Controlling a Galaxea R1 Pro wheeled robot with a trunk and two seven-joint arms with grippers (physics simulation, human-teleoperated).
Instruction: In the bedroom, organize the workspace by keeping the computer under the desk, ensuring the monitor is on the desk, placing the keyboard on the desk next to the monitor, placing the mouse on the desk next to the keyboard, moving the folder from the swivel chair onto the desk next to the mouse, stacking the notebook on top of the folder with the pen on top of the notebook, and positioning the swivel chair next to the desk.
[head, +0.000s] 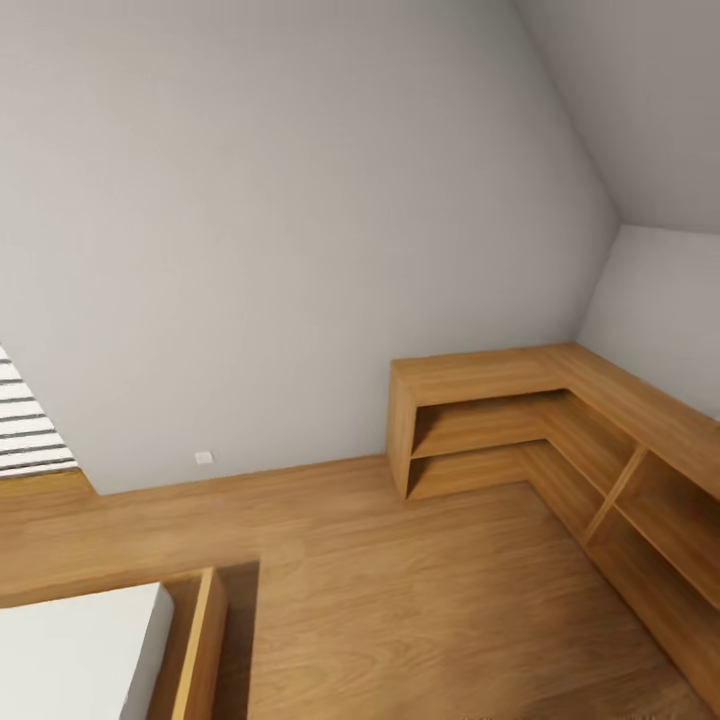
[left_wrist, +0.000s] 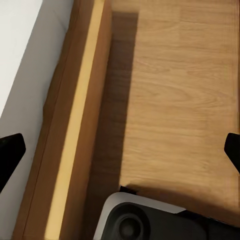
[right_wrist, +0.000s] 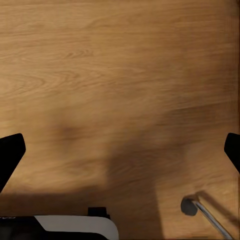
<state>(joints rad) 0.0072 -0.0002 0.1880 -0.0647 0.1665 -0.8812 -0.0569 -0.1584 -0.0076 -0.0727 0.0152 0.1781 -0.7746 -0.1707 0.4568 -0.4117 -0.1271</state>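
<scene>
while both grippers, left (left_wrist: 120, 150) & right (right_wrist: 120, 150), hang spread w/ nothing held, robot base could bump the bed frame (head: 200, 640) nearby.

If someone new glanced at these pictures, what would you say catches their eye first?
Probably the oak L-shaped shelf unit tucked into the room's far right corner, its open compartments bare, standing on the wide wood floor. Next, the white-topped, wood-framed furniture at lower left, and the striped panel at the left edge.
</scene>
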